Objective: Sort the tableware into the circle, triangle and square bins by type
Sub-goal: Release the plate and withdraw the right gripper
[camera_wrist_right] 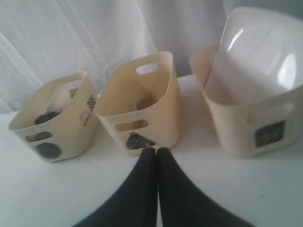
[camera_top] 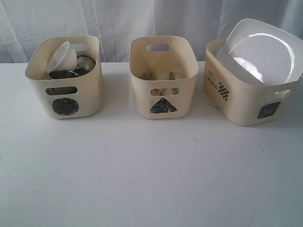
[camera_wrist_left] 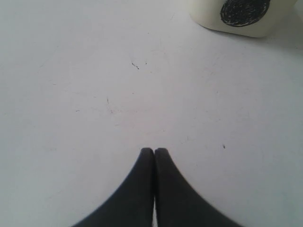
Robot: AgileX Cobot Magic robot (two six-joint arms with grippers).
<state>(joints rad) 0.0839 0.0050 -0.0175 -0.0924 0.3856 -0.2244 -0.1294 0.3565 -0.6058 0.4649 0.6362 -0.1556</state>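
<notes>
Three cream bins stand in a row at the back of the white table. The circle bin on the left holds a small white bowl and steel cups. In the middle, the triangle bin holds cutlery, dimly seen through its handle slot. A large white plate leans in the square bin on the right. Neither arm shows in the exterior view. My left gripper is shut and empty above bare table, the circle bin ahead of it. My right gripper is shut and empty, in front of the triangle bin.
A white curtain hangs right behind the bins. The white table stretches bare from the bins to the front edge, with a few small dark specks on it.
</notes>
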